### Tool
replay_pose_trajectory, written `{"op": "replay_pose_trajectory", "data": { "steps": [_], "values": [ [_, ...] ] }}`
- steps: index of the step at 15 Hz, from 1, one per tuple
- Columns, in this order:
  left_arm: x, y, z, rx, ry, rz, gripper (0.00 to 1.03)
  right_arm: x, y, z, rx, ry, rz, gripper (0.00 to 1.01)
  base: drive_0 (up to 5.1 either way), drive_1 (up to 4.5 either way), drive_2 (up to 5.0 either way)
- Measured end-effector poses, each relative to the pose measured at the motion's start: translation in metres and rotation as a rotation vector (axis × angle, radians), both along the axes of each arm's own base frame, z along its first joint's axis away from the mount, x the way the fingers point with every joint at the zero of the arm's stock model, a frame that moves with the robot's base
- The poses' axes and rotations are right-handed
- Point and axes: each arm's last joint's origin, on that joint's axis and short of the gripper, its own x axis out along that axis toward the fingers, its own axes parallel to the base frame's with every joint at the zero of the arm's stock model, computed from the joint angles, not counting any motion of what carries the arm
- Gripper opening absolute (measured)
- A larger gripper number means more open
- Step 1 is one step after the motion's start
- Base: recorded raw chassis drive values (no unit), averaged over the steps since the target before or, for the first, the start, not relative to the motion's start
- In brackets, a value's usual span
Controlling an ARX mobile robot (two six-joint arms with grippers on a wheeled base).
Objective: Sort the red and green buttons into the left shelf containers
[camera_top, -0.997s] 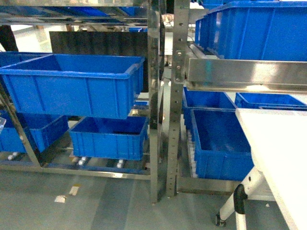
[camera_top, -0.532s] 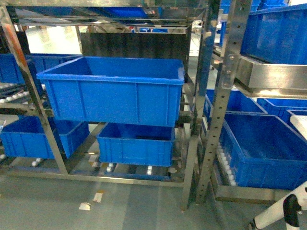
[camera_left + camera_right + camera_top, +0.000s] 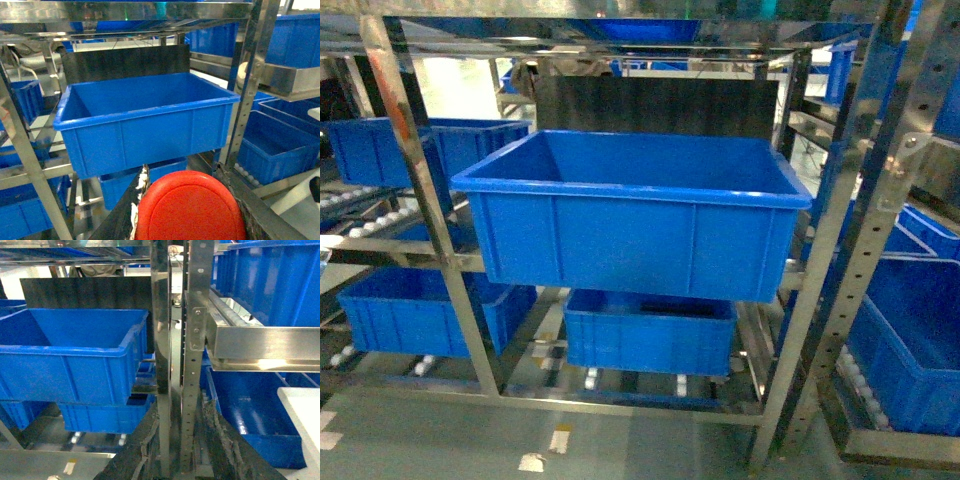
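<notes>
Between the two fingers of my left gripper (image 3: 182, 171) sits the red button (image 3: 190, 210), its wide red cap filling the bottom of the left wrist view. Ahead of it and higher stands a large blue container (image 3: 145, 135) on the shelf (image 3: 430, 230), open top showing. That container (image 3: 630, 240) is in the middle of the head view, and shows at left in the right wrist view (image 3: 65, 375). My right gripper (image 3: 180, 412) has its fingers apart with nothing seen between them, facing two steel uprights (image 3: 192, 365). The green button is out of view. Neither gripper shows in the head view.
More blue bins sit lower down (image 3: 650, 335) and at left (image 3: 415, 310) on white rollers. To the right stand further blue bins (image 3: 910, 350) and a steel rail (image 3: 265, 342). A white table corner (image 3: 302, 415) is at lower right. Paper scraps (image 3: 532, 462) lie on the grey floor.
The head view has swung left: the big blue container has slid from the left to the middle of the picture, and the white table has left the view.
</notes>
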Motion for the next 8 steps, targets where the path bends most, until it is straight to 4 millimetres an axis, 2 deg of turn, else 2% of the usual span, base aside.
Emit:
{"op": "replay_pose_trajectory", "data": {
  "steps": [8],
  "values": [
    [0.0, 0.0, 0.0002, 0.0, -0.002, 0.0, 0.31, -0.0001, 0.0, 0.0, 0.0, 0.001, 0.0, 0.26, -5.0, 2.37, 2.4]
  ]
}}
